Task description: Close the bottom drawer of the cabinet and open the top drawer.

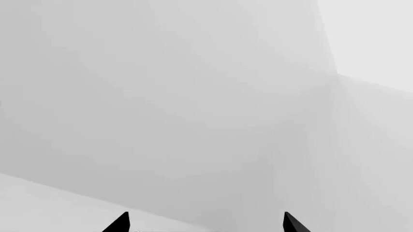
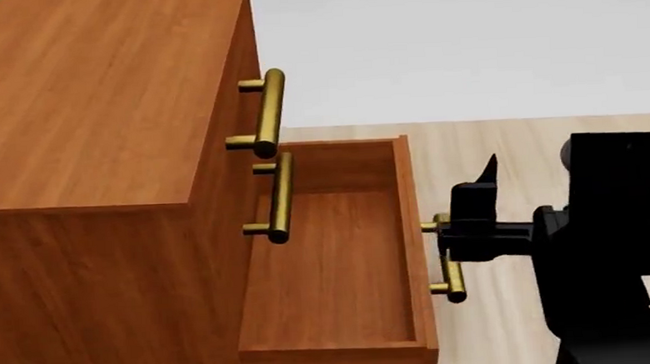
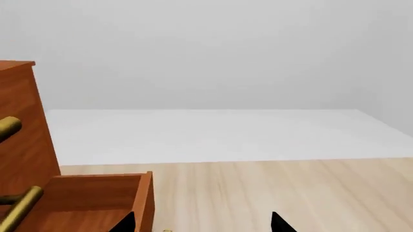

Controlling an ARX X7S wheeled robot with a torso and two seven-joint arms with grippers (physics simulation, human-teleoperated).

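Bottom drawer (image 2: 335, 256) juts fully out of the cabinet (image 2: 101, 160) in the head view, a stiff wooden box best pushed at its brass handle (image 2: 450, 267), with the right gripper (image 2: 472, 224) still short of it (jaw state unclear), while the right wrist view shows 2 spread tips beside the drawer's corner, and the left wrist view shows only tips parted on nothing.

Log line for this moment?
bottom drawer: open | top drawer: closed | right end effector: short of bottom handle | left: away, open

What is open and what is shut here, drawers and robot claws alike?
bottom drawer: pulled far out, empty.
top drawer: shut, flush with the cabinet.
middle drawer: shut.
right gripper: short of the bottom drawer's brass handle; tips apart in the right wrist view, open.
left gripper: open, tips apart, facing only pale walls.
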